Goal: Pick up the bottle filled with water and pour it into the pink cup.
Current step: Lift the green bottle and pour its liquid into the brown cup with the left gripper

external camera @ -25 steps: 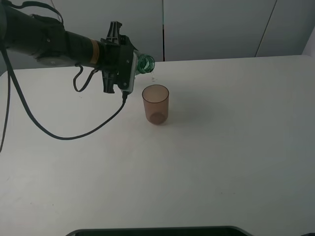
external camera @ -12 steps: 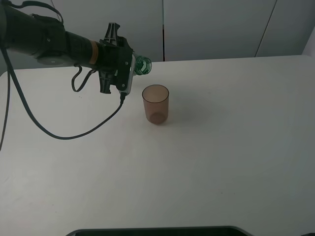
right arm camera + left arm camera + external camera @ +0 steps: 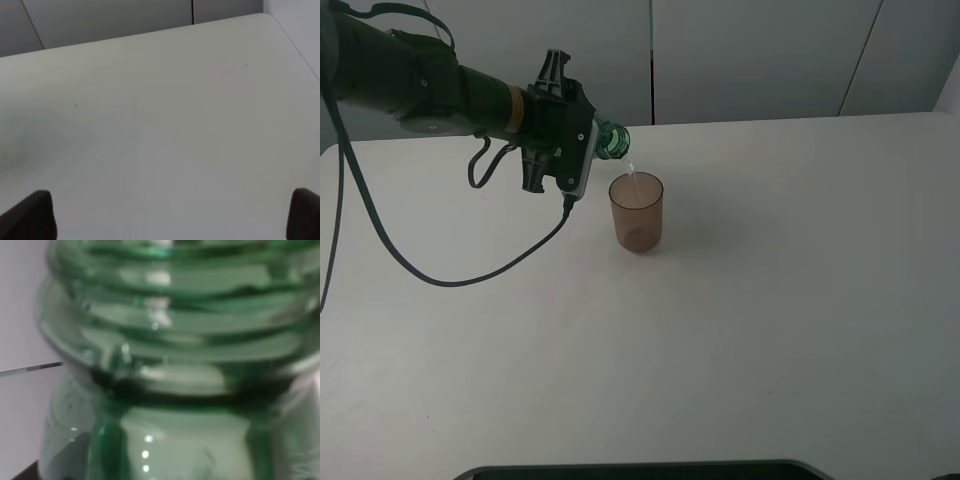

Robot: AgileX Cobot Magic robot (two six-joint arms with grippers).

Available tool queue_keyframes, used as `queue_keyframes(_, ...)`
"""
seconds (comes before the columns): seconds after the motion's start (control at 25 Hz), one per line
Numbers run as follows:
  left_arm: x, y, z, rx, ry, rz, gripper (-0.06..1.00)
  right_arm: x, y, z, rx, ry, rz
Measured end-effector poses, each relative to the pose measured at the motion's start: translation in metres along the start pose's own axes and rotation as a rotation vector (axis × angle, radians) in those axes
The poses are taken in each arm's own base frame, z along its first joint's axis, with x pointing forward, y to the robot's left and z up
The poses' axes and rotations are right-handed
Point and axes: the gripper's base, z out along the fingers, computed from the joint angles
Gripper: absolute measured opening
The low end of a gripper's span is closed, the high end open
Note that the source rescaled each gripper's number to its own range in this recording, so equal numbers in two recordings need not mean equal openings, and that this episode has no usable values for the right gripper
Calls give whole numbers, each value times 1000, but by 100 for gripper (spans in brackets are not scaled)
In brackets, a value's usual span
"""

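The green-tinted bottle (image 3: pixel 613 140) lies tipped almost flat above the table, its open mouth pointing right, just over the rim of the pink cup (image 3: pixel 636 212). A thin stream of water (image 3: pixel 634 180) runs from the mouth into the cup, which stands upright near the table's middle. My left gripper (image 3: pixel 582 150) is shut on the bottle; most of its body is hidden inside the hand. The left wrist view is filled by the bottle's ribbed neck (image 3: pixel 170 340). My right gripper (image 3: pixel 165 220) hovers over bare table, jaws wide apart, holding nothing.
A black cable (image 3: pixel 470 275) sags from the left arm down to the white table (image 3: pixel 770 300). A dark edge (image 3: pixel 640 470) runs along the table's front. Grey wall panels stand behind the table's far edge.
Half a second ago no stream fell from the bottle; its mouth has since dipped slightly towards the cup and a stream now runs into it.
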Motion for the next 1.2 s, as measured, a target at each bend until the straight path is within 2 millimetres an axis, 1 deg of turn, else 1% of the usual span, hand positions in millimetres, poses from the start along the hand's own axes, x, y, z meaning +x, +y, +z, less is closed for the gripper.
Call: queue_keyframes(1.2,3,-1,0,15,30,69,0,0,0,0,0,0,0)
